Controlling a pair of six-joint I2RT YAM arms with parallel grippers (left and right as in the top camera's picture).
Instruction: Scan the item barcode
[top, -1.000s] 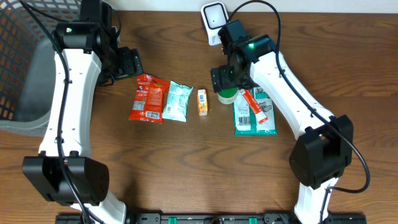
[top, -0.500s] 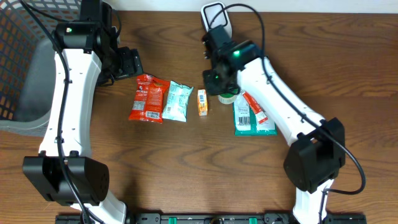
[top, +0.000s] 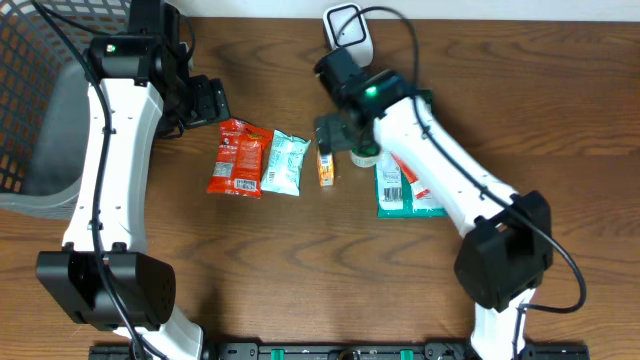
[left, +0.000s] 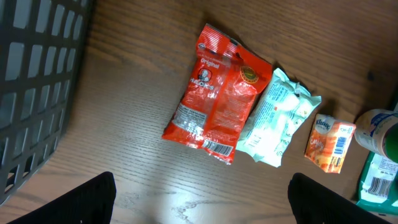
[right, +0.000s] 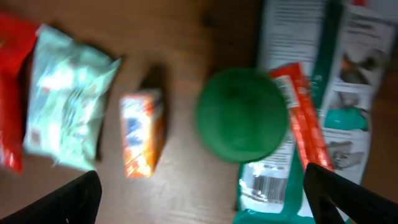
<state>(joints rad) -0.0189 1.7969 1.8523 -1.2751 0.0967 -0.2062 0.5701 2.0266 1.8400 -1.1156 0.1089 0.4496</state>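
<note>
A brown wooden counter (top: 300, 260) fills the overhead frame, with a dark mesh basket (top: 40, 60) at its upper left edge. The left claw (left: 208, 199) hangs open and empty near the basket, above and left of the red snack bag (top: 238, 158). The right claw (right: 208, 196) is also spread wide, gripping nothing, above the centre of the frame. The items lie in a row: a green-and-white pack (top: 405, 195) furthest right, the red bag, a pale mint pouch (top: 288, 162) touching it, a green-lidded bottle (right: 242, 115), a small orange box (top: 325, 165), and a red stick packet (right: 308, 118) on the pack. A white scanner (top: 347, 27) stands at top centre.
</note>
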